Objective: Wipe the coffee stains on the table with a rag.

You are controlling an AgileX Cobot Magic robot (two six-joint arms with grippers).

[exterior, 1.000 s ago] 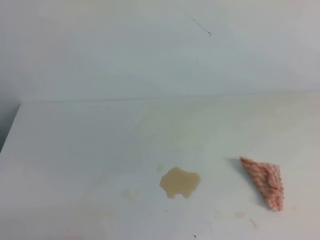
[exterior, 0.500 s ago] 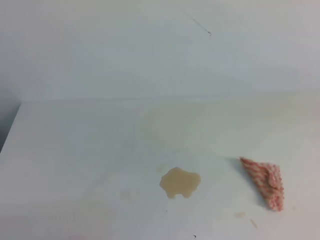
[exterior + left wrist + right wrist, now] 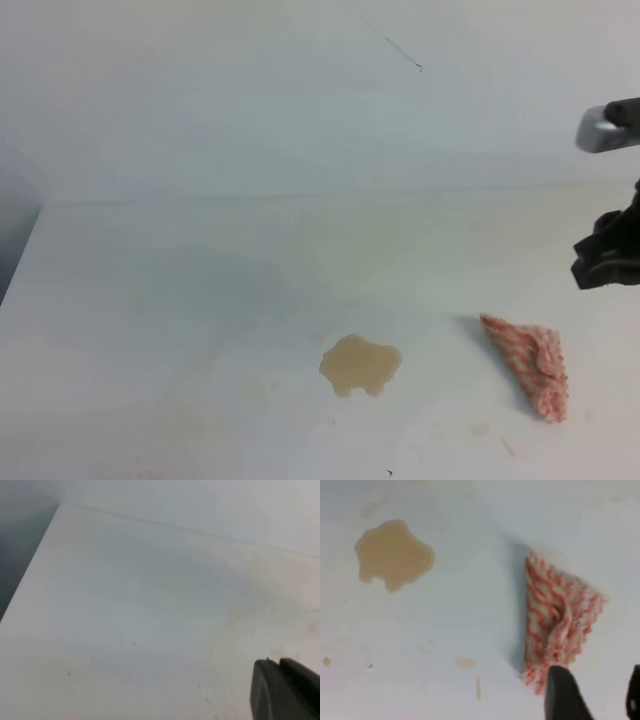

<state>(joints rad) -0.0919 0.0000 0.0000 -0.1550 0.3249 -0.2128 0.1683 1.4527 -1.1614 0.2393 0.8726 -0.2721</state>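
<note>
The coffee stain (image 3: 360,365), a light-tan lobed puddle, lies on the white table (image 3: 150,300) near the front middle. It also shows in the right wrist view (image 3: 392,555). The red-and-white striped rag (image 3: 530,362) lies crumpled to the right of it, apart from the puddle. My right arm (image 3: 608,255) reaches in at the right edge, above and behind the rag. My right gripper (image 3: 596,675) is open and empty, its fingers well above the rag and off to its right. My left gripper (image 3: 278,690) looks shut and empty over bare table (image 3: 150,605).
Faint beige smears (image 3: 480,430) mark the table in front of the rag, also seen in the right wrist view (image 3: 465,662). The table's left edge (image 3: 25,250) drops off into a dark gap. A white wall (image 3: 300,100) rises behind the table.
My right arm has come into the exterior view at the right edge, above the rag. The rag and the puddle have not moved.
</note>
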